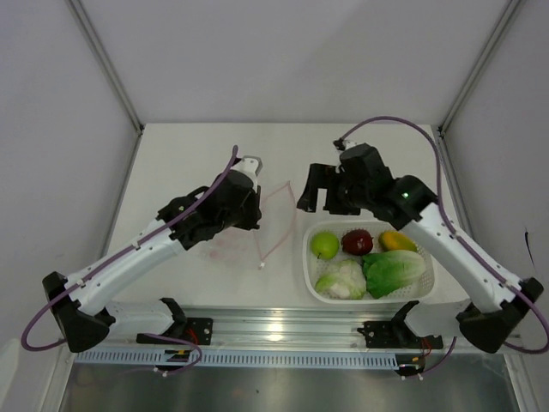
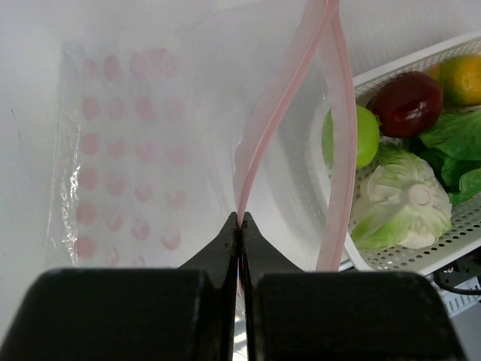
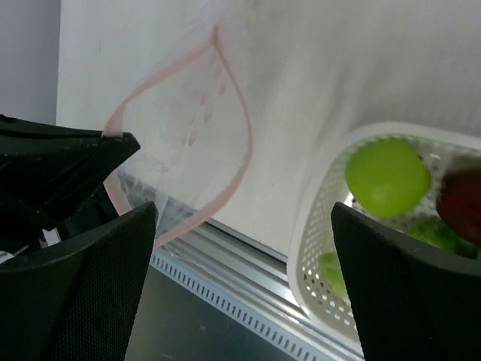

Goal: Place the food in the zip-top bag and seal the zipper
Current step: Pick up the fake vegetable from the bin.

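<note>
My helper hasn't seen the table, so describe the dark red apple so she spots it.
A white perforated basket sits at the table's right. In its far row, the dark red apple is the middle of three fruits, between green apple and yellow-orange fruit, the only dark one.

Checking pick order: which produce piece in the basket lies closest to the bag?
The green apple, in the white basket's far-left corner; cauliflower, dark red apple, orange fruit and lettuce sit farther off.

bag point(image 2: 120, 150): clear thin plastic film, glossy, wrinkled. zipper point(image 2: 349, 150): smooth pink plastic. basket point(image 2: 421, 259): white perforated plastic, matt. green apple point(image 2: 366, 135), red apple point(image 2: 409, 101): glossy skin. table point(image 1: 197, 154): matt white. front rail point(image 1: 274, 330): shiny ribbed metal.
</note>
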`<state>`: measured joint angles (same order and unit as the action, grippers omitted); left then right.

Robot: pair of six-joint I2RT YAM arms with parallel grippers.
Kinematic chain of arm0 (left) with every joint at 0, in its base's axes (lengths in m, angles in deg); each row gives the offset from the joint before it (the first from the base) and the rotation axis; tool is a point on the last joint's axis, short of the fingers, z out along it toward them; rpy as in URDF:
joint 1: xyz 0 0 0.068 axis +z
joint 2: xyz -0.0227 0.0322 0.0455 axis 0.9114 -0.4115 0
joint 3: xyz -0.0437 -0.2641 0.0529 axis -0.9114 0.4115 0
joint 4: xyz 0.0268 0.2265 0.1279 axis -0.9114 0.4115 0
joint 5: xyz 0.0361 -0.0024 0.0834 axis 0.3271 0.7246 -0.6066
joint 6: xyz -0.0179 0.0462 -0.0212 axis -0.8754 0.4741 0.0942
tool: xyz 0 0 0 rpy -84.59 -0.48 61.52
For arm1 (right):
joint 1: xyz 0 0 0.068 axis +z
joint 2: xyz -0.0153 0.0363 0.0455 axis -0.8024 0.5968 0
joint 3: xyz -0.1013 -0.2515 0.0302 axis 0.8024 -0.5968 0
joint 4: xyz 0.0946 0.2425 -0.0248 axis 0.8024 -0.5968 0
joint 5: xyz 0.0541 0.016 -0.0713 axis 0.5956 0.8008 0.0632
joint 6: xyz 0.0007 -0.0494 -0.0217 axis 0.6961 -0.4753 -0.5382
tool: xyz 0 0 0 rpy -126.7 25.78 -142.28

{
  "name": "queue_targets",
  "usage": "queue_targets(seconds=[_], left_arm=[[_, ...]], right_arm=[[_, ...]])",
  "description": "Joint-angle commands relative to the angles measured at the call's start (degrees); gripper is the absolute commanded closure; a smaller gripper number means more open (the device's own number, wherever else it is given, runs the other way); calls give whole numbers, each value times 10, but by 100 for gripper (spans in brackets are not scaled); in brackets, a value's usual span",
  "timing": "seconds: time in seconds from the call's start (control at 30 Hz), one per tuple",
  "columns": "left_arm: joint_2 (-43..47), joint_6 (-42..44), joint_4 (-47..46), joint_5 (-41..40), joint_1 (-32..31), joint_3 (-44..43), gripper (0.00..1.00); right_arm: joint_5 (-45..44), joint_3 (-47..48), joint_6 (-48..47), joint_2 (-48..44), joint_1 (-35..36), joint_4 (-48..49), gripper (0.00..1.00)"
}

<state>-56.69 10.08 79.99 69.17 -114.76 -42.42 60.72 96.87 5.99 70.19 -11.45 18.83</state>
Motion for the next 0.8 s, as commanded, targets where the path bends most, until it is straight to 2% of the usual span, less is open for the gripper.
queue_targets(seconds=[0.0, 0.07, 0.2, 0.3, 0.33, 0.47, 0.67, 0.77], left_arm=[[0, 16, -25, 17, 12, -24, 99], [0, 18, -31, 21, 16, -18, 99], [0, 18, -42, 30, 19, -12, 99], [-3, 18, -48, 37, 18, -11, 99], [-3, 18, -51, 39, 18, -10, 100], [0, 20, -56, 43, 18, -11, 99], [3, 20, -64, 53, 18, -10, 100], [4, 21, -62, 58, 19, -10, 99]], right_arm=[[-97, 1, 69, -69, -17, -110, 1], [-158, -25, 122, -115, -32, -161, 1], [-186, -72, 222, -175, -95, -225, 1], [-210, -91, 268, -185, -185, -304, 1], [-206, -98, 270, -184, -228, -327, 1], [-191, -124, 267, -172, -327, -363, 1], [-107, -210, 238, -198, -511, -329, 2], [-100, -236, 252, -203, -544, -329, 3]])
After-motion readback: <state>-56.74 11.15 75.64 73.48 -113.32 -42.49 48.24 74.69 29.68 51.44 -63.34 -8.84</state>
